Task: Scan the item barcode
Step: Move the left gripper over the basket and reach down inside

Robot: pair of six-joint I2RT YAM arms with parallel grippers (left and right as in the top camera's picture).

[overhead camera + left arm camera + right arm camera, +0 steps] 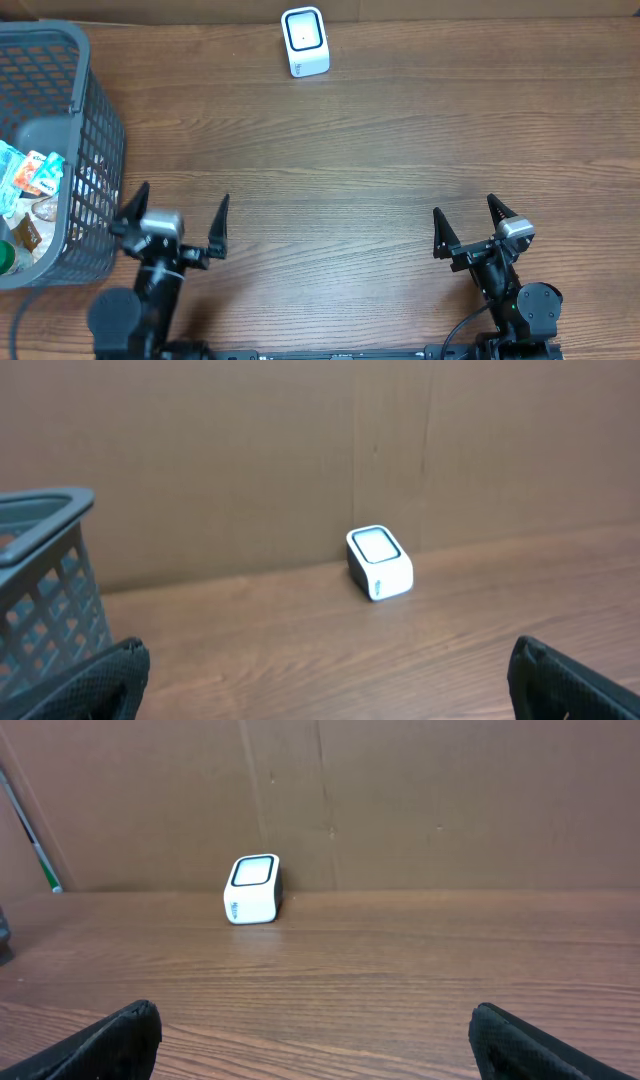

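Brown wood-grain tabletop [340,160] runs back to a plain cardboard wall [450,800], and most of the surface between the arms is bare. By the look of it, the task has not got going. The white barcode scanner [305,42] stands alone at the far edge, just in front of the wall, its window facing up and nothing near it. The goods to be scanned, a few colourful packets [28,172], lie inside the grey mesh basket [100,170] at the left edge; which one is meant, and where its barcode sits, cannot be made out.

The left hand [180,215] hangs just beside the basket's near corner with its jaws spread wide and nothing between them. The right hand [466,215] is well apart on the other side, equally wide and equally empty.

Everything remains to do: reach into the basket, lift a packet out, carry it to the scanner and turn its code toward the window.
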